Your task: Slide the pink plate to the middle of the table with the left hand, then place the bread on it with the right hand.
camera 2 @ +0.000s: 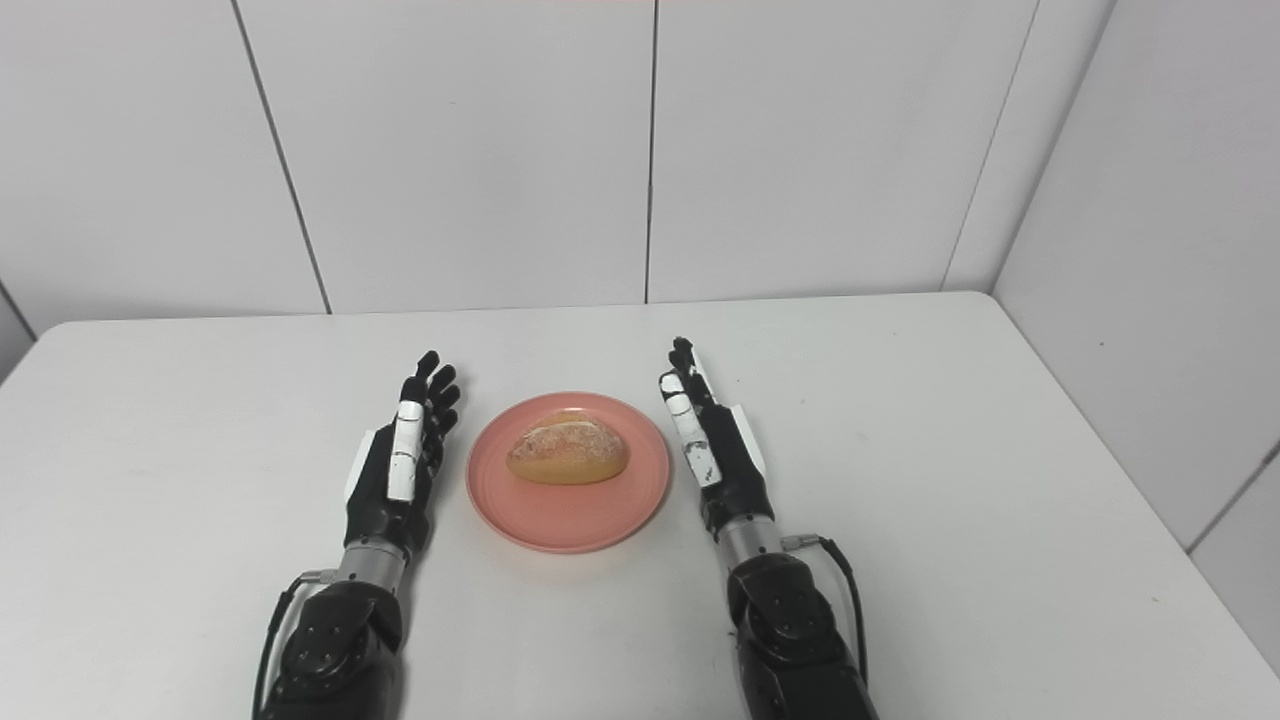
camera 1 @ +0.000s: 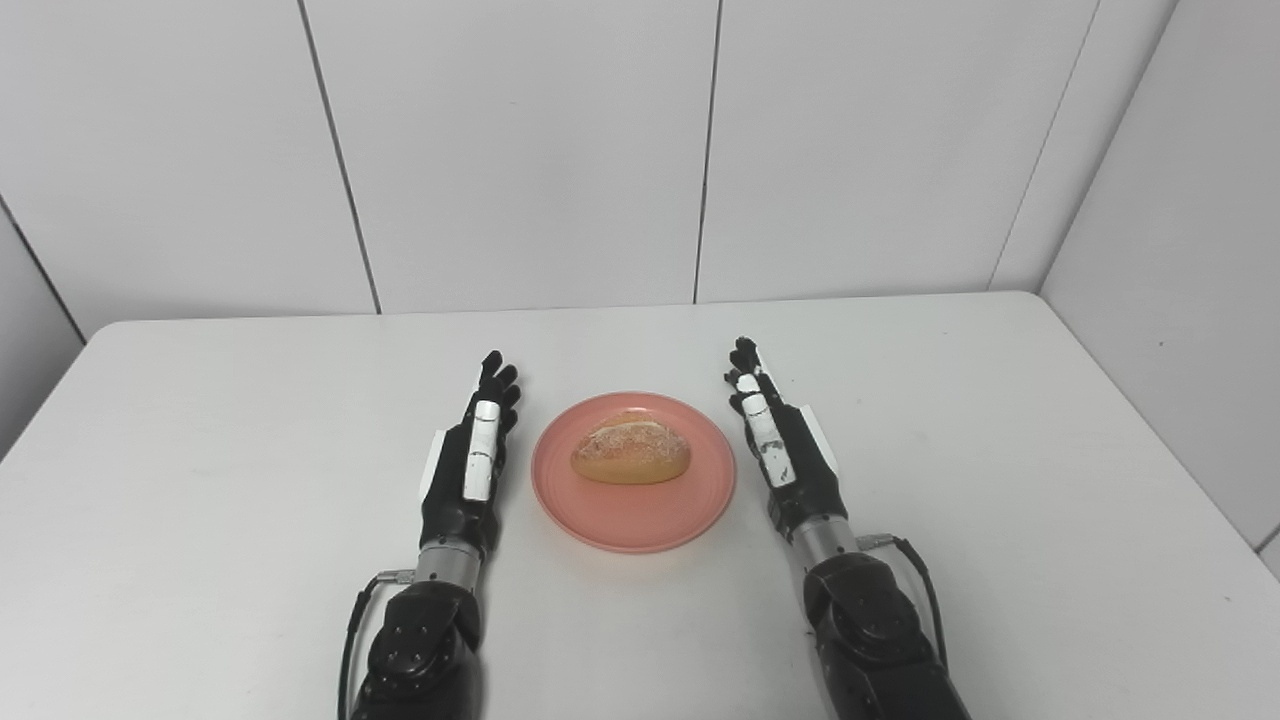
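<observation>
Plate (camera 1: 633, 515) sits mid-counter (camera 1: 200, 480), nearer the far wall than the near edge. Bread (camera 1: 631, 449) lies on it, slightly far of the plate's centre, crust up, fully inside the rim. Nothing else on the plate.

Left hand (camera 1: 470, 465) just left of the plate, fingers extended and apart, holding nothing; not touching the rim. Right hand (camera 1: 780, 440) just right of the plate, likewise spread and empty.

Judgement: both steps look done. What remains is keeping both hands clear; any retreat should go straight back toward the near edge, avoiding the rim so the plate stays centred.
</observation>
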Available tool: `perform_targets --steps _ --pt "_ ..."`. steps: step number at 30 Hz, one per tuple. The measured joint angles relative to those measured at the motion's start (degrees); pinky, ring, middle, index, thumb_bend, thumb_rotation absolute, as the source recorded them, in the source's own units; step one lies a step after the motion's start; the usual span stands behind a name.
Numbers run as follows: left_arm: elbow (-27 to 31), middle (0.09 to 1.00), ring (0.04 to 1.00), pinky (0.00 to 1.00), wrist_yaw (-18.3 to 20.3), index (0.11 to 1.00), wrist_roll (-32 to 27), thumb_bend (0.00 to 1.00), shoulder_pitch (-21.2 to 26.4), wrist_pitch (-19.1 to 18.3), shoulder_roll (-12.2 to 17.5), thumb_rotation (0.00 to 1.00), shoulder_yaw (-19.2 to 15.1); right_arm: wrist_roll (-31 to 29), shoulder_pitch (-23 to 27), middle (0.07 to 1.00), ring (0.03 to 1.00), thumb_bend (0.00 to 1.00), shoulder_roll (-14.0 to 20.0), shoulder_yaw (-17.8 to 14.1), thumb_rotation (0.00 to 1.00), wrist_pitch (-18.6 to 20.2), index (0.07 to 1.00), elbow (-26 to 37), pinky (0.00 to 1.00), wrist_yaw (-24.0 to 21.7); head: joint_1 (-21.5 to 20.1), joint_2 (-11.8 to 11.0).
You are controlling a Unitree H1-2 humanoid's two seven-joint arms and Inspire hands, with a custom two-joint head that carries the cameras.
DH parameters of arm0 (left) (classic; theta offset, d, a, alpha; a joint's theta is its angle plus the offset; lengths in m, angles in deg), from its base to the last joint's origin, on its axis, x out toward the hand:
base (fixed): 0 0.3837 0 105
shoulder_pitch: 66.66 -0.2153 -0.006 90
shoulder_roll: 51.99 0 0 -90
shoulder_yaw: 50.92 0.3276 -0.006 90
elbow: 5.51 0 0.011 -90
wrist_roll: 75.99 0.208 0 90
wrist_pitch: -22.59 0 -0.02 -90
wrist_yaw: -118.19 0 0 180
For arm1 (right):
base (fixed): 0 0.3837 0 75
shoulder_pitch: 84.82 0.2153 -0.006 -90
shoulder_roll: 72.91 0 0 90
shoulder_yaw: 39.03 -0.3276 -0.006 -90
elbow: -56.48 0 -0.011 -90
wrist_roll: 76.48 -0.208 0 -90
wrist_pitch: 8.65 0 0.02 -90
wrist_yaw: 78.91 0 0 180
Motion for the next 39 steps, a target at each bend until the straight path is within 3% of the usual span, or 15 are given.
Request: perform_targets --steps 10,13,18,29,39 --pt "0.02 0.985 0.994 1.00 0.17 0.971 0.13 0.73 0.00 0.00 0.61 1.00 0.37 -1.04 -0.09 1.000 1.000 0.55 -0.36 -0.65 1.00 1.00 1.000 1.34 1.00 0.09 0.09 0.18" --pt "0.07 0.989 1.000 1.00 0.19 0.974 0.20 0.73 -0.01 -0.01 1.06 1.00 0.63 -1.05 -0.09 1.000 1.000 0.58 -0.48 -0.86 0.99 1.42 1.000 1.33 1.00 0.65 0.09 0.18" --pt "0.31 0.998 1.000 1.00 0.32 0.978 0.42 0.73 -0.12 -0.07 1.65 1.00 1.36 -0.31 -0.09 1.000 1.000 0.54 -0.48 -1.05 1.00 1.58 1.000 1.32 1.00 1.78 0.00 0.35" --pt "0.66 1.000 1.000 1.00 0.61 0.995 1.50 0.71 -0.33 -0.32 2.48 1.00 2.00 0.27 -0.09 1.000 1.000 0.56 -0.47 -1.57 1.00 1.58 1.000 0.83 1.00 2.31 0.00 0.62" --pt "0.57 1.000 1.000 1.00 0.87 0.995 1.52 0.71 -0.33 0.41 2.57 1.00 1.84 0.34 -1.24 1.000 1.000 0.51 -0.65 -1.69 1.00 1.59 1.000 1.64 1.00 2.98 0.17 1.14"
